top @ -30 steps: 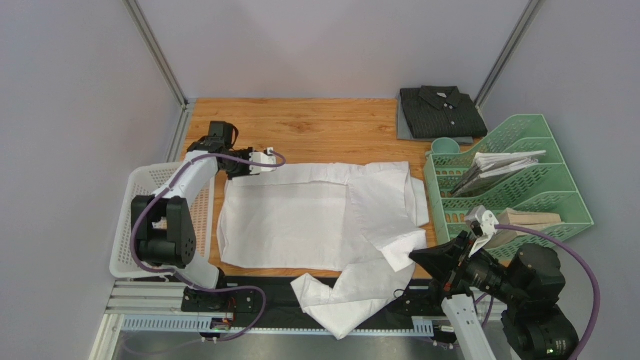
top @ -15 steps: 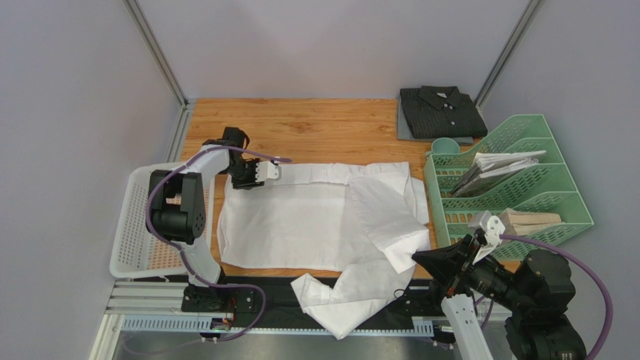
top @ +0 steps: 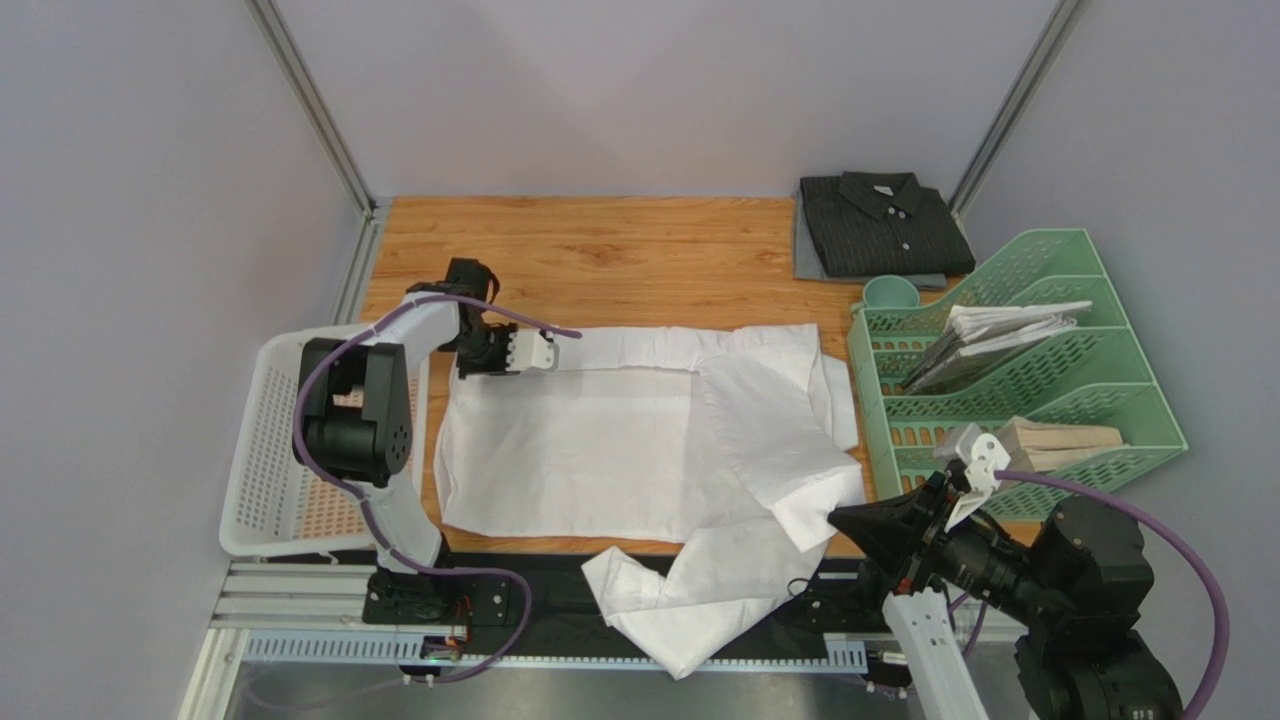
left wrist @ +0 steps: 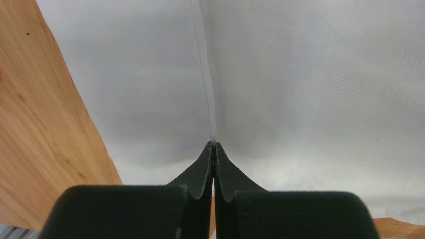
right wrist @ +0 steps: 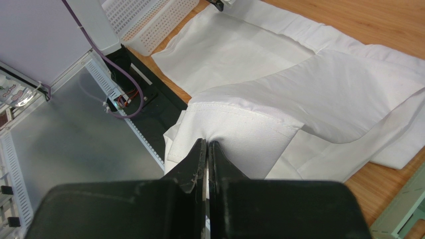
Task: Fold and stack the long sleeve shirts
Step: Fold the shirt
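Note:
The white shirt (top: 601, 443) lies spread on the wooden table, one sleeve (top: 684, 593) hanging over the front edge. My left gripper (top: 529, 351) is at the shirt's far left corner, shut on a thin fold of the white cloth (left wrist: 213, 134). My right gripper (top: 836, 521) is at the front right, shut on the shirt's folded-over sleeve cuff (right wrist: 239, 124). The dark charcoal shirt (top: 881, 222) lies folded at the back right corner, away from both grippers.
A white mesh basket (top: 271, 450) stands off the table's left edge beside the left arm. A green file tray (top: 1104, 405) with papers stands at the right, close to the right arm. Metal posts rise at both back corners.
The left arm has swung in and its gripper has come down onto the shirt's far left corner. The right gripper has drawn back slightly to the right with the cuff.

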You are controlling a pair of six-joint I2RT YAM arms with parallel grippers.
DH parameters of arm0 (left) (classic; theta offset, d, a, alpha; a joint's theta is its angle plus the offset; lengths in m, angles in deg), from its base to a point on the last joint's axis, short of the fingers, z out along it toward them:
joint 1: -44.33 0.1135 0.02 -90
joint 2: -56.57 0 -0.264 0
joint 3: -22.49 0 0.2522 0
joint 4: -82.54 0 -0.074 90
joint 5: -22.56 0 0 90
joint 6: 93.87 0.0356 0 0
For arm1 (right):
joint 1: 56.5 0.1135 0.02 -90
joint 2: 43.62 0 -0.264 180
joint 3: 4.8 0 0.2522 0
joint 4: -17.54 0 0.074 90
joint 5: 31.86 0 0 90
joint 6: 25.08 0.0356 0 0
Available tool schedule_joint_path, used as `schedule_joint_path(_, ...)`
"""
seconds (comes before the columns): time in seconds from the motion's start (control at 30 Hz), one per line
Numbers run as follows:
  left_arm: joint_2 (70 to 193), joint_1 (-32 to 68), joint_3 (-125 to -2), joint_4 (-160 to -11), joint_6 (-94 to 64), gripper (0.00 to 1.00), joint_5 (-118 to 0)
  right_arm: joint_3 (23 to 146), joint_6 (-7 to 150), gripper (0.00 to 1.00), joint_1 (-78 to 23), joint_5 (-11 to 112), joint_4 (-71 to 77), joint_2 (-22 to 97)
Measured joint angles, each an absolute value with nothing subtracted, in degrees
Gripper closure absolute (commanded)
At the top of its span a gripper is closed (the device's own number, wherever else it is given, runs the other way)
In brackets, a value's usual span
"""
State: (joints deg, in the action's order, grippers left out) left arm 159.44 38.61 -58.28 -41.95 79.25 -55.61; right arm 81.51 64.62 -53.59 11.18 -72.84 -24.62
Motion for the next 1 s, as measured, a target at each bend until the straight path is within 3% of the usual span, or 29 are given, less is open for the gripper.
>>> schedule_joint_path(0.1,157.87,39.09,-58.3,-40.9,80.34,0.98,-55.78,83.88,63.25,1.0,-53.59,11.55,-73.58,-23.86)
schedule_joint_path(0.2,156.62,39.55,-58.56,-39.8,80.82,0.79,-55.61,84.75,62.22,1.0,-53.59,11.64,-73.6,-23.7)
schedule_joint_path(0.3,156.4,39.57,-58.78,-39.13,81.08,0.68,-55.06,83.85,62.04,1.0,-53.59,12.17,-73.63,-23.68)
schedule_joint_path(0.6,159.27,39.2,-58.41,-43.04,80.75,0.64,-56.98,81.71,62.07,1.0,-53.59,13.08,-73.65,-22.76)
schedule_joint_path(0.73,161.6,39.2,-58.52,-45.9,81.19,0.69,-59.41,81.71,62.09,1.0,-53.59,13.24,-73.67,-22.76)
schedule_joint_path(0.77,161.78,39.16,-58.56,-46.38,81.23,0.83,-59.82,81.71,62.07,1.0,-53.59,13.3,-73.67,-22.76)
schedule_joint_path(0.87,162.06,39.18,-58.56,-46.65,81.67,0.98,-60.39,81.71,62.11,1.0,-53.59,13.76,-73.69,-22.76)
schedule_joint_path(1.0,162.06,39.22,-58.62,-46.01,82.7,1.0,-60.52,82.24,62.26,1.0,-53.59,14.42,-73.8,-22.63)
